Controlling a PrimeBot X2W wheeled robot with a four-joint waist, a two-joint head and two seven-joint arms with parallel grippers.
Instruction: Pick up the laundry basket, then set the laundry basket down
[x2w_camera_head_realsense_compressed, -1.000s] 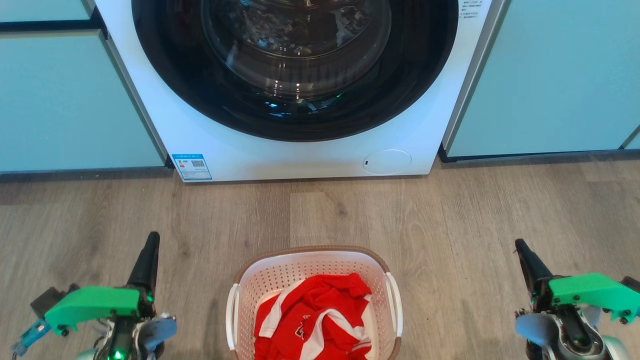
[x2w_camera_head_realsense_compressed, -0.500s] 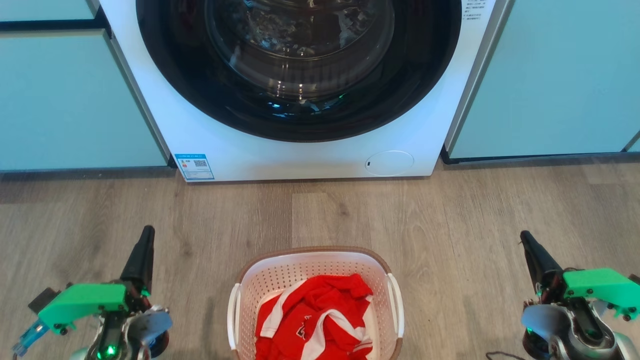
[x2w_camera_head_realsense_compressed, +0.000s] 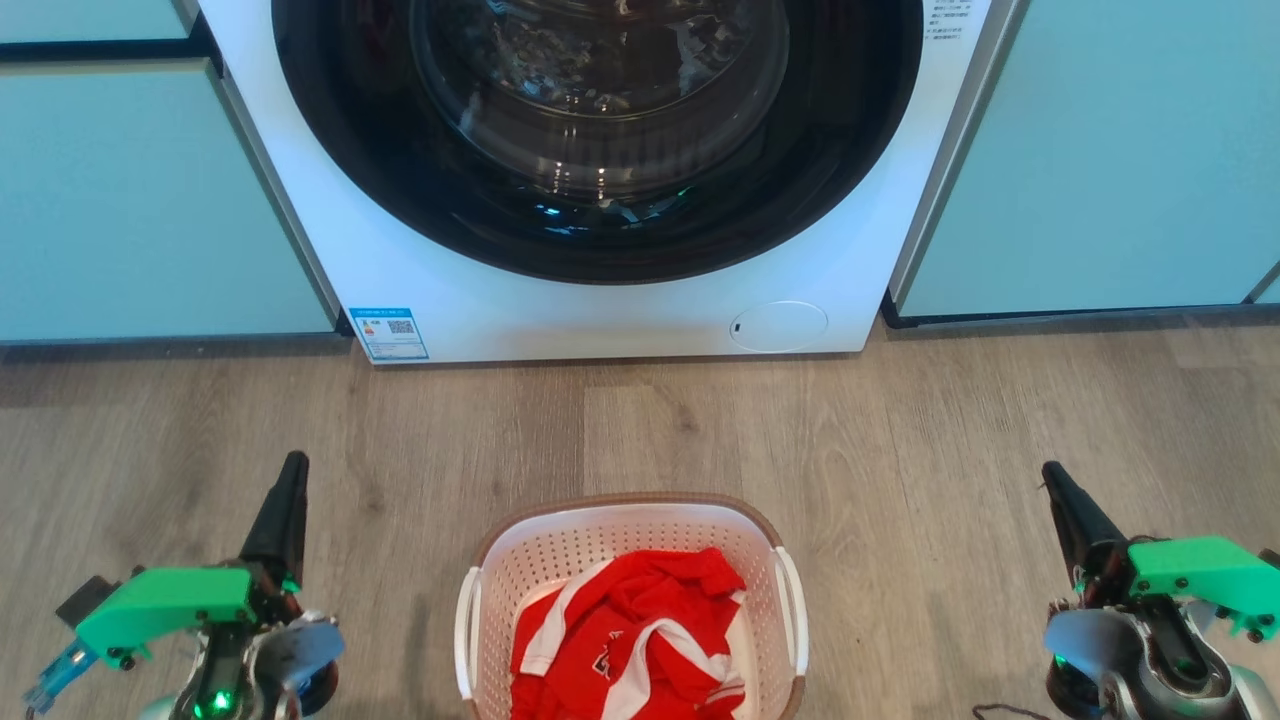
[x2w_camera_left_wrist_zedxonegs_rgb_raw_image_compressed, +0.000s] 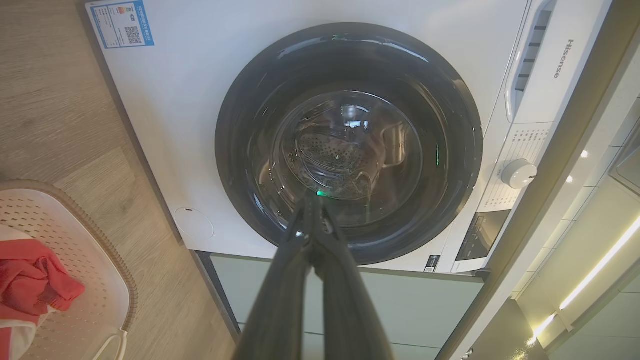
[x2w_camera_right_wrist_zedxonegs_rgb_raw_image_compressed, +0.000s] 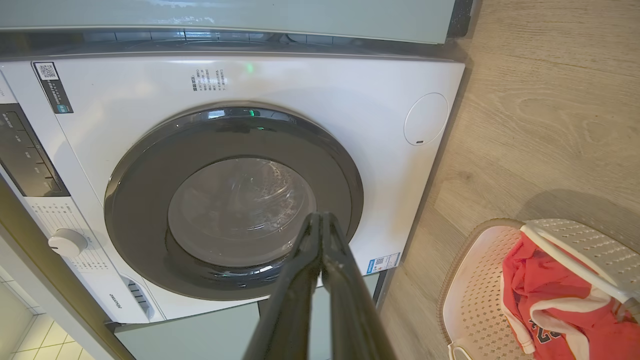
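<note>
Basket (x2w_camera_head_realsense_compressed: 560, 545) seen on floor (x2w_camera_head_realsense_compressed: 640, 430), bottom centre. Left tool (x2w_camera_head_realsense_compressed: 288, 490), right tool (x2w_camera_head_realsense_compressed: 1060, 495) at lower corners: fingers (x2w_camera_left_wrist_zedxonegs_rgb_raw_image_compressed: 282, 300) pressed together, nothing held.

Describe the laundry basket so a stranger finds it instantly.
Find the white washing machine with the dark round door. On the wooden floor before it sits the laundry basket. It alone has perforated white walls, a brown rim and a red-and-white garment inside.
</note>
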